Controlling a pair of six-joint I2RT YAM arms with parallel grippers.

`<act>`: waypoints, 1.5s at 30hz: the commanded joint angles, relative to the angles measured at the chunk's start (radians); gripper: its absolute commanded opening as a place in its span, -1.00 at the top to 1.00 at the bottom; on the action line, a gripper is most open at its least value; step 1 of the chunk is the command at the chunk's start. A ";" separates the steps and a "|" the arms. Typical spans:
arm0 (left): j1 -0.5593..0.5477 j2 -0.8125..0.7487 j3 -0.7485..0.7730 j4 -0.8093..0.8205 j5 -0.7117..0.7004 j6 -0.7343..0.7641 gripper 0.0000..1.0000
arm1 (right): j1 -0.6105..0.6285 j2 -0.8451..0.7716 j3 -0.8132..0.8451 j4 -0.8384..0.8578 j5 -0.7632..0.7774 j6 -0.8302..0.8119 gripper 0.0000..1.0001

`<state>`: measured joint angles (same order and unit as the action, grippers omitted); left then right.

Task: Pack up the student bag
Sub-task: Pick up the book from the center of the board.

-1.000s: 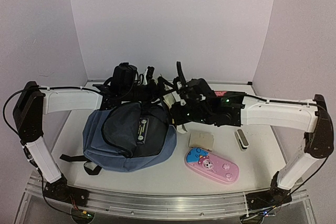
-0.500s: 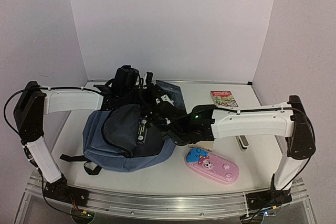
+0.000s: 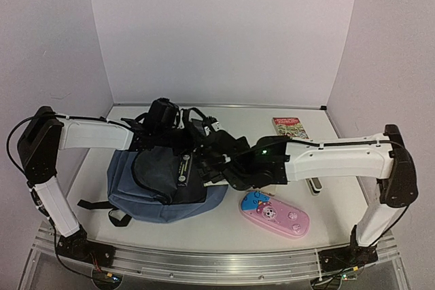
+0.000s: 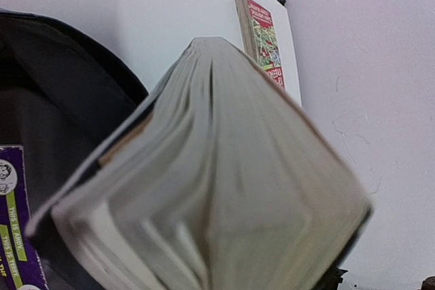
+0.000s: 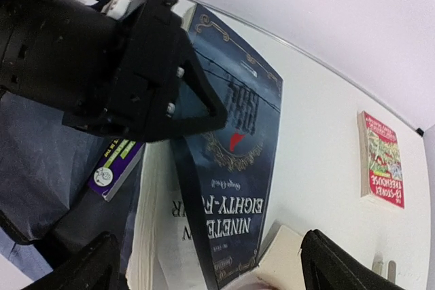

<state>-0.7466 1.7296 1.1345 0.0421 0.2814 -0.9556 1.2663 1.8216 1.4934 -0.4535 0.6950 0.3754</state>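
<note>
Slate-blue fabric backpack with black straps (image 3: 146, 198) is lying under the left arm, mouth gaping at its right side, dark lining showing. Left claw (image 3: 194, 132) is clamping a dark-blue paperback novel (image 5: 238, 147) at the bag's far-right rim. Right claw (image 5: 214, 266) is standing wide open and empty, just right of the bag. Book's long axis is running far-to-near along the bag's right edge. A purple booklet (image 5: 112, 164) is sitting inside the mouth beside it. Judgement: the mouth is lying bagward of the book and the left arm is nearer, so the book is needing a tip inward.
</note>
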 commanded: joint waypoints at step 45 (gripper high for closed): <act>0.046 -0.550 -0.395 0.846 -0.017 -0.061 0.99 | -0.206 -0.269 -0.623 1.370 -0.708 0.776 -0.97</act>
<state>-0.7002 1.2102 0.7227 0.6847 0.2449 -0.9746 1.0546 1.5270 0.8124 0.8231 0.0045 1.1938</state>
